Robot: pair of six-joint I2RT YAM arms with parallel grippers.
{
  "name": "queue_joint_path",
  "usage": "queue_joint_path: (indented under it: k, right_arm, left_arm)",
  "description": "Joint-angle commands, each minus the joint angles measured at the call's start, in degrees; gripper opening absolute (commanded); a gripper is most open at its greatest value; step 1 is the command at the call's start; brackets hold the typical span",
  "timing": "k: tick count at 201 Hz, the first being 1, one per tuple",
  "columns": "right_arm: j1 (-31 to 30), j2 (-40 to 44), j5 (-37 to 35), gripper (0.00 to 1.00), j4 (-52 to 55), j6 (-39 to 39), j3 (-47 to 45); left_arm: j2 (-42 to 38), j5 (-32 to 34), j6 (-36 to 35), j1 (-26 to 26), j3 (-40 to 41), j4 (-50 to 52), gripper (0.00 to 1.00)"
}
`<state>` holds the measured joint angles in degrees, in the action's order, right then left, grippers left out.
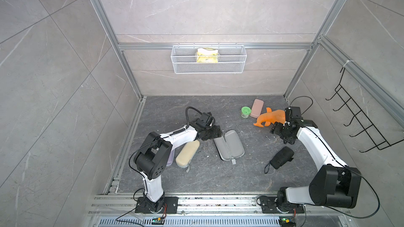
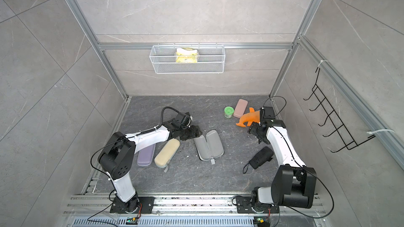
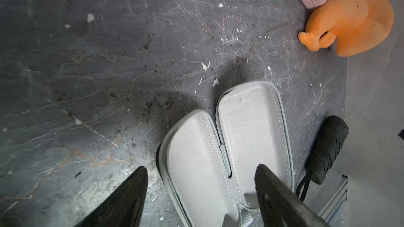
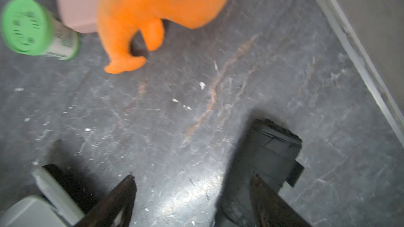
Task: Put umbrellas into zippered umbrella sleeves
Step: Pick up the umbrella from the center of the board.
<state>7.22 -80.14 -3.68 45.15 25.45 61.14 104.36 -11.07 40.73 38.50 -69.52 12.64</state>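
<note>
Seeing left end effector (image 3: 200,168) spread, empty, over opened grey-lined sleeve (image 1: 229,145) lying flat mid-counter. Right end effector (image 4: 192,177) also apart, gripping nothing. Black umbrella (image 1: 282,157) on counter near it, outside sleeve.

Robot lab test cell: aluminium frame (image 1: 148,46), stone-look panels (image 1: 209,7), rail-mounted arms (image 1: 181,136).

My table (image 1: 196,177) holds a lilac case (image 2: 146,155) and cream case (image 1: 187,153) by its left edge, an open grey case (image 1: 229,145) mid-table, a black umbrella (image 1: 282,157) rightward, plus jar (image 1: 246,112), pink case (image 1: 256,108), toy (image 1: 270,117) by its far-right corner.
</note>
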Motion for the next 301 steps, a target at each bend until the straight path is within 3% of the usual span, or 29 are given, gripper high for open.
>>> queue_joint_path:
  k: [1, 56, 92, 111, 175, 223, 260, 267, 282, 301]
  right_arm:
    - [1.7, -1.0, -1.8, 0.86, -1.4, 1.7, -4.0]
    - [7.1, -8.9, -0.1, 0.86, -9.5, 4.7, -9.5]
    - [8.8, -13.8, 2.9, 0.82, -15.5, 5.8, -11.0]
    - [8.7, -15.8, 6.4, 0.73, -18.1, 6.2, -12.0]
    - [6.5, -10.9, 7.7, 0.32, -18.5, 4.9, -13.9]
    - [-0.6, -4.2, 2.9, 0.21, -15.1, 2.9, -12.5]
    - [-2.5, -2.7, 2.0, 0.24, -13.1, 1.9, -11.8]
    - [-2.4, -3.4, 1.9, 0.32, -12.4, 1.7, -11.1]
    - [-2.2, -5.9, 0.4, 0.61, -10.7, 0.2, -9.0]
    - [-2.0, -9.5, -0.6, 0.73, -8.8, -4.5, -5.2]
  left_arm:
    - [-0.4, -0.8, -0.3, -0.3, 0.0, 1.3, 0.79]
    - [2.1, -3.4, 1.0, 0.1, 0.6, -1.2, 0.75]
    - [2.9, -6.0, 2.3, 0.1, 1.7, -4.3, 0.67]
    - [4.0, -7.5, 3.3, 0.1, 1.7, -5.3, 0.6]
    - [4.5, -8.2, 4.4, 0.1, 2.5, -7.2, 0.43]
    - [4.0, -8.1, 5.0, 0.1, 3.1, -7.4, 0.37]
    - [4.0, -8.1, 5.8, 0.1, 3.4, -8.2, 0.36]
    - [4.0, -8.1, 5.9, 0.1, 3.4, -8.2, 0.36]
    - [4.2, -8.1, 5.9, 0.1, 3.2, -8.3, 0.36]
    - [4.2, -8.1, 5.9, 0.1, 3.2, -8.3, 0.36]
